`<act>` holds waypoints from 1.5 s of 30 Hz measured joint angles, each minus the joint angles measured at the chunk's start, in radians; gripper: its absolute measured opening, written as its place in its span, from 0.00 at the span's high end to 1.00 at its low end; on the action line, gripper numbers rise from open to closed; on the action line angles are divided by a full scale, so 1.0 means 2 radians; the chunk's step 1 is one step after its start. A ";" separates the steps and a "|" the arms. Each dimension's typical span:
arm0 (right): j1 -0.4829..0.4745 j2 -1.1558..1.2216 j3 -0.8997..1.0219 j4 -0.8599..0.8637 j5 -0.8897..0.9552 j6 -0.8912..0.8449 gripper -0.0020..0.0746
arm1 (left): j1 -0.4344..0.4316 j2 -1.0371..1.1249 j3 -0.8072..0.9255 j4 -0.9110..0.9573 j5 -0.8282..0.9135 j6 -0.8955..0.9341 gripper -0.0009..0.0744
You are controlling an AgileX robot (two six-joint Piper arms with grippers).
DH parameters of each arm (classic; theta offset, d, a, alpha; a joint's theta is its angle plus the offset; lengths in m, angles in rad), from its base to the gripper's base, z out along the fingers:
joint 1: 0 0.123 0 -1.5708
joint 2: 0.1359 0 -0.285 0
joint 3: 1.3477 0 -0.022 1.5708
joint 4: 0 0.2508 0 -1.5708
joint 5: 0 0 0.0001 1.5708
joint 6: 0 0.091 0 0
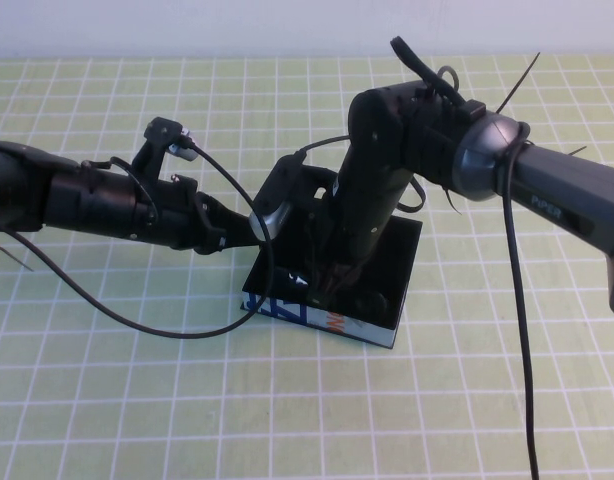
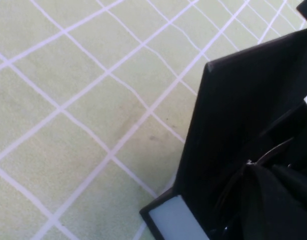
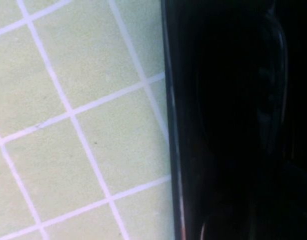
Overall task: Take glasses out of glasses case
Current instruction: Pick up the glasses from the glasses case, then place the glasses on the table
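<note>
The glasses case (image 1: 317,322) is a black box with a light-blue printed front, standing open mid-table. Its black lid (image 1: 402,245) lies back behind it. My right gripper (image 1: 329,288) reaches down inside the case from above. The glasses (image 3: 273,75) show only as faint dark curved outlines in the black lining. My left gripper (image 1: 245,233) is at the case's left end, level with its rim. In the left wrist view the case shows as a black panel (image 2: 233,105) with a light-blue corner (image 2: 173,220).
The table is covered by a light-green cloth (image 1: 137,400) with a white grid. A black cable (image 1: 167,325) from the left arm loops over the cloth to the left of the case. Another cable (image 1: 517,330) hangs from the right arm.
</note>
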 joint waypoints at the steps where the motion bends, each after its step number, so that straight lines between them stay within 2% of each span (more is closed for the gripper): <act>1: 0.000 0.000 0.000 0.001 0.001 0.000 0.93 | 0.000 0.000 0.000 0.001 0.003 0.000 0.99; 9: 0.000 0.004 -0.049 -0.003 0.056 0.028 0.97 | 0.000 0.000 0.000 0.009 0.010 0.000 0.99; 15: 0.000 0.001 -0.098 -0.007 0.064 0.050 0.97 | 0.000 -0.009 0.000 0.009 0.014 0.000 0.99; 26: 0.000 -0.066 -0.100 -0.026 0.069 0.103 0.97 | 0.002 -0.093 0.000 0.020 0.025 -0.004 0.99; 32: -0.019 -0.124 -0.094 -0.027 0.073 0.177 0.97 | 0.005 -0.142 0.000 0.041 0.025 -0.013 0.99; 39: -0.076 -0.228 0.016 -0.030 0.073 0.252 0.97 | 0.005 -0.155 0.000 0.052 0.024 -0.025 0.99; 45: -0.100 -0.319 0.195 -0.031 0.001 0.329 0.97 | 0.005 -0.155 0.000 0.055 0.024 -0.029 0.99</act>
